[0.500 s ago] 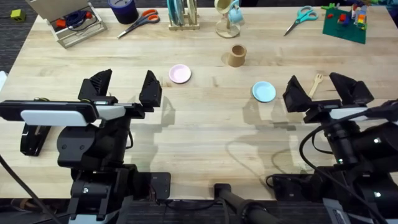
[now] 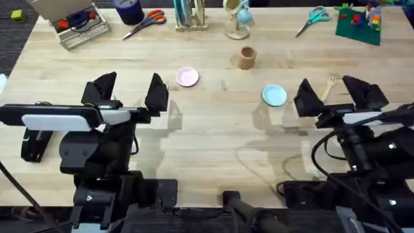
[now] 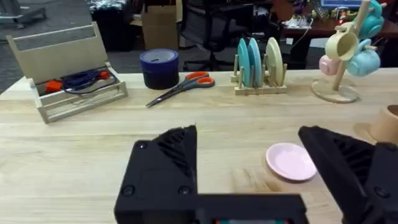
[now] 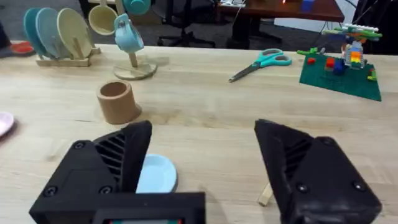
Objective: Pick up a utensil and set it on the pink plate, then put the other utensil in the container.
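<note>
Wooden table [image 2: 213, 136], both arms low at the near edge. Left gripper [image 2: 129, 90] released, fingers spread wide, holding nothing; it sits near the pink plate [image 2: 187, 77], which is bare. Right gripper [image 2: 336, 94] also released and spread, nothing held. The other utensil [image 2: 328, 87], the pronged fork, lies on the table between the right fingers, its lower handle hidden behind the arm; in the right wrist view just a handle tip [image 4: 266, 195] pokes out beside a finger. The spoon-ended utensil: cannot make it out. Light blue plate [image 2: 274, 95] bare, partly covered by a finger in the right wrist view. The container [image 2: 246, 57] stands upright behind the plates; inside looks empty.
</note>
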`<control>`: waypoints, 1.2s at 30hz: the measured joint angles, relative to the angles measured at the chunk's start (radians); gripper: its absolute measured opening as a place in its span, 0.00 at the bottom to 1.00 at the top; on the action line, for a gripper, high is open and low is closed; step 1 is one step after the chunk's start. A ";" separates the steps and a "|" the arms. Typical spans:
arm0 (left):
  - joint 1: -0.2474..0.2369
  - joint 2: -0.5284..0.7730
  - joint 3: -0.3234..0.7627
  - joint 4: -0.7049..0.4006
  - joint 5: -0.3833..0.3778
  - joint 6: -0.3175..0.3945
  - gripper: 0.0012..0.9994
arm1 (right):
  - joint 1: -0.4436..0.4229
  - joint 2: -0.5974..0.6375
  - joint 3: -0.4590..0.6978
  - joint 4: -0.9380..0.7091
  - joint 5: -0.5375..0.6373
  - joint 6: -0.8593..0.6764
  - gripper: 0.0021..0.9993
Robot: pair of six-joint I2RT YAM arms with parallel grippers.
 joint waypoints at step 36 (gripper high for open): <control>0.000 0.235 0.955 -0.991 -0.004 -0.008 0.99 | 0.000 0.150 0.785 -0.760 0.015 -0.019 1.00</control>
